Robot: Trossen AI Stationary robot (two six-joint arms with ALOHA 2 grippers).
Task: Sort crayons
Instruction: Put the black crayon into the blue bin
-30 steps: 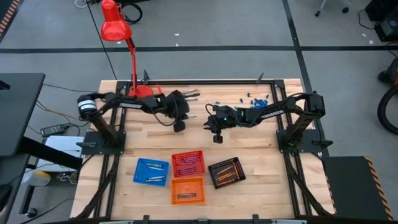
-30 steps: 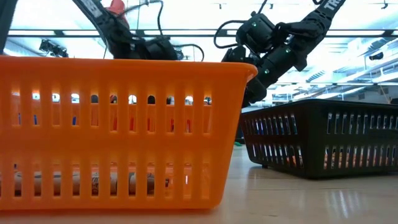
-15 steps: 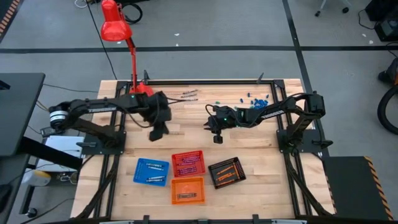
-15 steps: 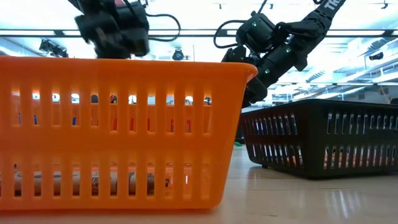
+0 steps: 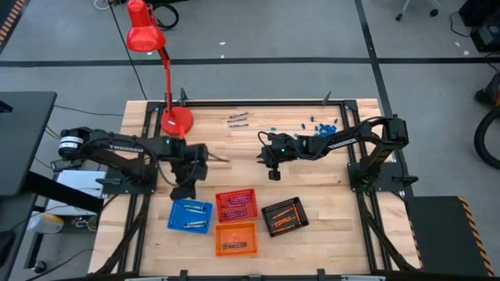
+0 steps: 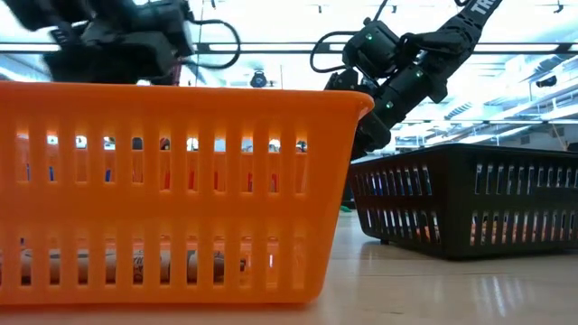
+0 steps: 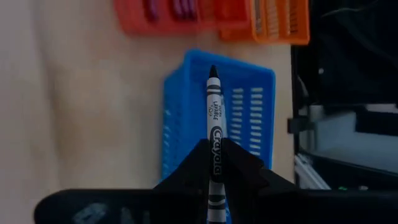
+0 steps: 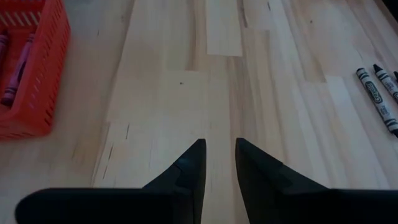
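Wooden table [image 5: 328, 195], crayon [image 7: 213, 124] in left claw [image 7: 214, 163]

Light wood-plank table [image 5: 234, 148] in a black frame. Front centre: four small slotted trays close together – blue tray [image 5: 190, 215] on the left, red tray [image 5: 236, 205] beside it, orange tray [image 5: 236, 239] just in front of the red, black tray [image 5: 284, 216] on the right, turned at an angle. Red desk lamp [image 5: 176, 121] base stands at the back left. A few loose grey crayons [image 5: 238, 119] lie near the back edge, centre. Scattered tiny green and blue bits [image 5: 319, 123] at the back right. Both arm mounts sit at the table's left and right edges
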